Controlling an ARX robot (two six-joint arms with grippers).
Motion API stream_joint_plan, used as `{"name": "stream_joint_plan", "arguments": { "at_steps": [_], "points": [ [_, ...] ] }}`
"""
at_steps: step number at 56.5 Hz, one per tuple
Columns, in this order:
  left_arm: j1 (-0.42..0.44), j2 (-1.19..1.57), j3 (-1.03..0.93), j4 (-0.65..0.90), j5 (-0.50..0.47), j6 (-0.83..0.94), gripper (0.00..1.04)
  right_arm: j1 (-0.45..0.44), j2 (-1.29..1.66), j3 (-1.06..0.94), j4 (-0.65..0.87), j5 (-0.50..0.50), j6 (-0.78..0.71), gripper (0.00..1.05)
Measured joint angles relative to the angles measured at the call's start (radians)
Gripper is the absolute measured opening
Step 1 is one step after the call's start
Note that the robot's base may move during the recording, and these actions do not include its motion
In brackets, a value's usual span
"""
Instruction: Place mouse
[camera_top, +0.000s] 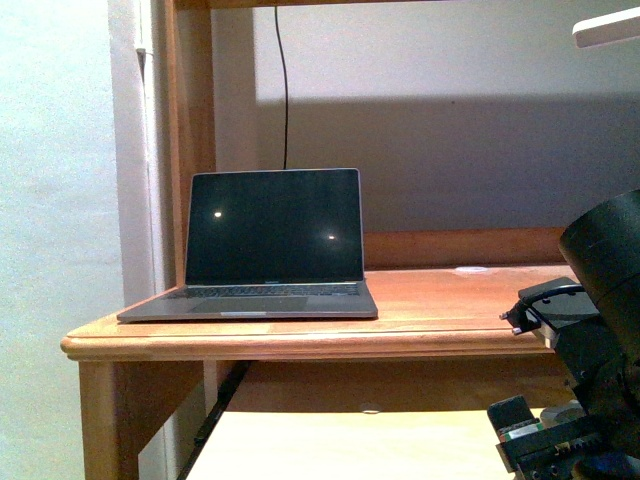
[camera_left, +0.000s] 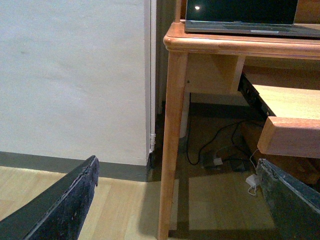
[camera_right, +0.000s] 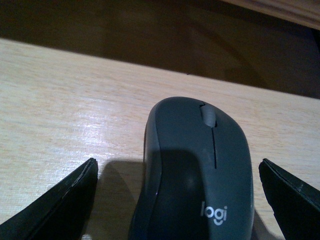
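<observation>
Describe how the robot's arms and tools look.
The right arm is black, with a rounded joint housing and a small greenish label lower down. The left tool and right tool each show two black, tapered fingers with scuffed edges.

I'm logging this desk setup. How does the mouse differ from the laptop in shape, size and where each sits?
Shape: the mouse is a rounded dome with a scroll wheel and logo. The laptop is flat and hinged open, its screen dark.
Size: the mouse fits between the right gripper's open fingers, while the laptop covers a broad part of the desk top.
Place: the mouse lies on a pale wood surface, the laptop on the redder desk top.
Both are grey and unheld.
</observation>
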Motion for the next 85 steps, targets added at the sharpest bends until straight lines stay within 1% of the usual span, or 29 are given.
{"name": "stream_joint_plan", "arguments": {
  "at_steps": [11,18,20,25,27,30,46,55,64,73,85],
  "points": [
    [0.0,0.0,0.0,0.0,0.0,0.0,0.97,-0.014,0.008,0.013,-0.019,-0.015,0.016,0.97],
    [0.0,0.0,0.0,0.0,0.0,0.0,0.97,-0.022,0.008,0.012,-0.018,-0.035,0.029,0.79],
    [0.0,0.0,0.0,0.0,0.0,0.0,0.97,-0.024,0.008,0.012,-0.017,-0.035,0.032,0.76],
    [0.0,0.0,0.0,0.0,0.0,0.0,0.97,-0.032,0.005,0.005,-0.009,-0.045,0.043,0.62],
    [0.0,0.0,0.0,0.0,0.0,0.0,0.97,-0.035,0.0,0.002,-0.006,-0.047,0.047,0.59],
    [0.0,0.0,0.0,0.0,0.0,0.0,0.97,-0.038,-0.01,-0.005,-0.006,-0.053,0.051,0.57],
    [0.0,0.0,0.0,0.0,0.0,0.0,0.97,-0.072,-0.187,-0.042,-0.066,-0.143,0.099,0.56],
    [0.0,0.0,0.0,0.0,0.0,0.0,0.97,-0.071,-0.238,0.029,-0.108,-0.156,0.106,0.56],
    [0.0,0.0,0.0,0.0,0.0,0.0,0.97,-0.019,-0.167,0.198,-0.139,-0.126,0.115,0.56],
    [0.0,0.0,0.0,0.0,0.0,0.0,0.97,0.04,-0.009,0.406,-0.197,-0.077,0.116,0.56],
    [0.0,0.0,0.0,0.0,0.0,0.0,0.97,0.066,0.18,0.617,-0.241,-0.001,0.114,0.56]
  ]
}}
